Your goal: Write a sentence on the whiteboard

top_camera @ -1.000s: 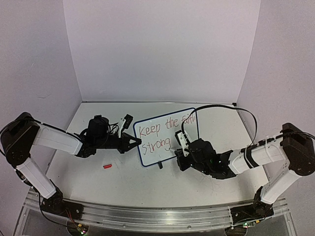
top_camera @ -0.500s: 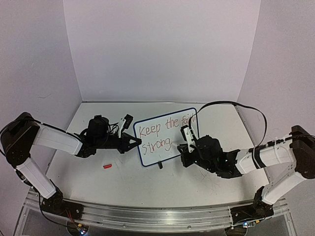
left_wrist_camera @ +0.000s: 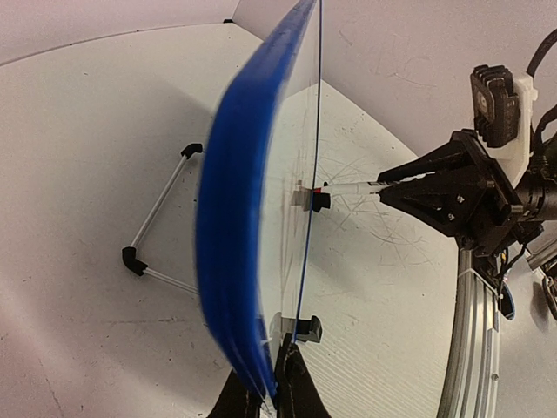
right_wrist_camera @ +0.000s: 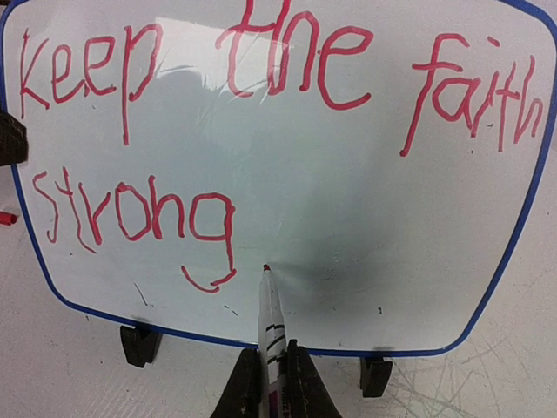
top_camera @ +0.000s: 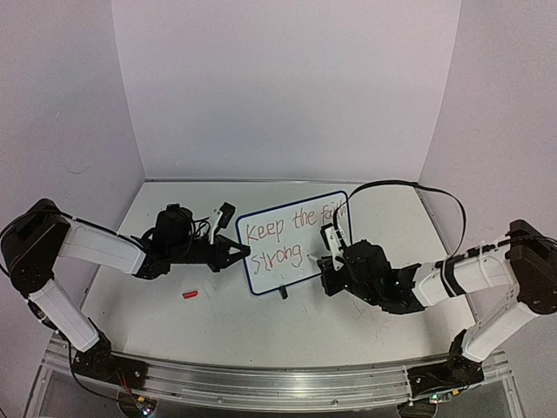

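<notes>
The whiteboard stands upright on two black clip feet at mid table. The sentence in red reads "Keep the faith" over "strong". My left gripper is shut on the board's left edge; the left wrist view shows the blue rim edge-on between my jaws. My right gripper is shut on a white marker. Its red tip is at the board's face just right of the "g" of "strong". The marker also shows in the left wrist view.
A red marker cap lies on the table left of the board. A wire stand lies behind the board. The aluminium rail runs along the near edge. Lilac walls close off the back and sides.
My right gripper shifted a little right and up along the board's lower part, and the marker tip now sits just right of "strong". The left arm and board have not moved.
</notes>
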